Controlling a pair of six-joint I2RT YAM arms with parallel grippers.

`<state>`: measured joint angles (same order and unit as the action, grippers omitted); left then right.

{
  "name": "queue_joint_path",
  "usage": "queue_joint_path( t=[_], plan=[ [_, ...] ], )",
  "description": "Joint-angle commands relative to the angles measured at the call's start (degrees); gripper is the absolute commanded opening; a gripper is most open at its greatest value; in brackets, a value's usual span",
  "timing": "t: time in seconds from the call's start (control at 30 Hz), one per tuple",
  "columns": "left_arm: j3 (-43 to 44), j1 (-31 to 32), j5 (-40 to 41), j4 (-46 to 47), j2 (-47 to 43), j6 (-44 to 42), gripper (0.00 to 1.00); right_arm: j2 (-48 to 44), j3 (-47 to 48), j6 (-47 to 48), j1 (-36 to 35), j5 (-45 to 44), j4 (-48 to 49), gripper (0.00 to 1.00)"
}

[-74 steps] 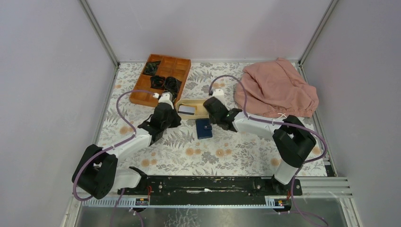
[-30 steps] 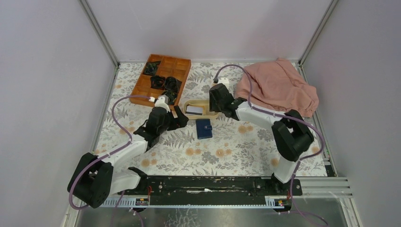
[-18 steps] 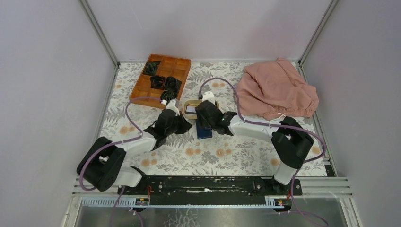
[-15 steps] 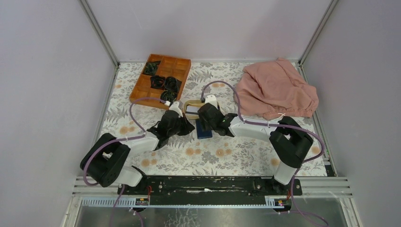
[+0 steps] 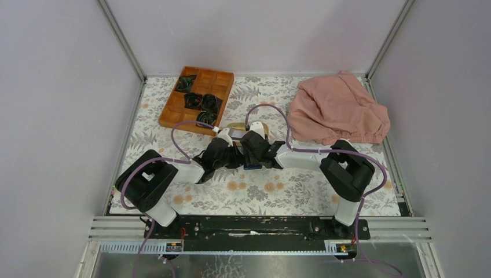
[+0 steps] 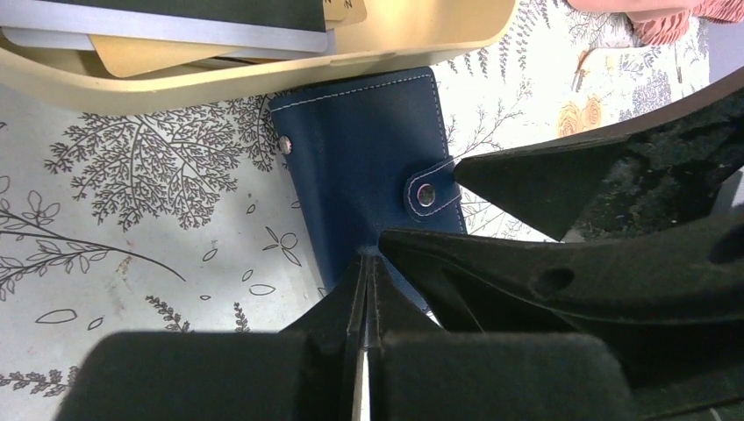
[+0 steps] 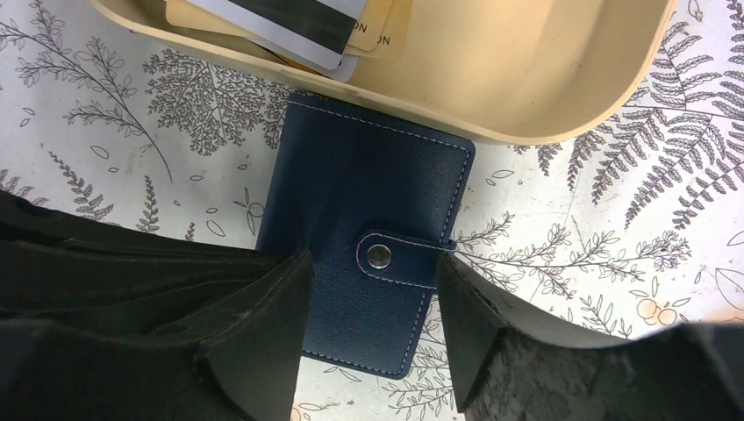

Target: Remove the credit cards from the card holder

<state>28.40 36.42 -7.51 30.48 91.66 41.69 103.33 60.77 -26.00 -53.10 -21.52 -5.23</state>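
The navy card holder [image 7: 364, 202] lies closed on the patterned table, its tab [image 7: 390, 257] snapped, right against the beige dish [image 7: 535, 96]. My right gripper [image 7: 368, 324] is open, one finger on each side of the holder's lower half. My left gripper [image 6: 368, 259] is shut, its tips touching the card holder [image 6: 360, 145] at its edge with nothing between them. Credit cards [image 7: 289, 22] lie in the dish, one with a black stripe. In the top view both grippers [image 5: 242, 155] crowd over the holder and hide most of it.
The beige dish [image 5: 236, 127] stands just behind the holder. A wooden compartment tray [image 5: 197, 95] with black items is at the back left. A pink cloth [image 5: 339, 110] is heaped at the back right. The right gripper's fingers [image 6: 570, 175] fill the right of the left wrist view.
Both arms have come together over the card holder. The right gripper came down from the dish to straddle the holder. The left gripper swung in from the left and shut.
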Motion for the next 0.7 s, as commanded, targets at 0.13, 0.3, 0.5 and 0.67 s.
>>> queue_joint_path(
  t=[0.13,0.3,0.5,0.67],
  plan=[
    [-0.3,0.7,2.0,0.0,-0.5,-0.2,0.0,2.4,1.6,-3.6,-0.6,-1.0,-1.3,0.56],
    [0.1,0.7,2.4,-1.8,-2.4,-0.8,0.0,3.9,2.2,-5.7,-0.6,-2.2,-3.3,0.39],
    [0.0,0.7,2.8,-2.8,-3.4,-1.1,0.0,3.8,2.8,-6.9,-0.2,-1.4,-3.9,0.06],
    [-0.2,0.7,2.7,-2.6,-3.4,-0.8,0.0,1.4,0.7,-7.8,1.2,3.8,-1.0,0.0]
  ],
)
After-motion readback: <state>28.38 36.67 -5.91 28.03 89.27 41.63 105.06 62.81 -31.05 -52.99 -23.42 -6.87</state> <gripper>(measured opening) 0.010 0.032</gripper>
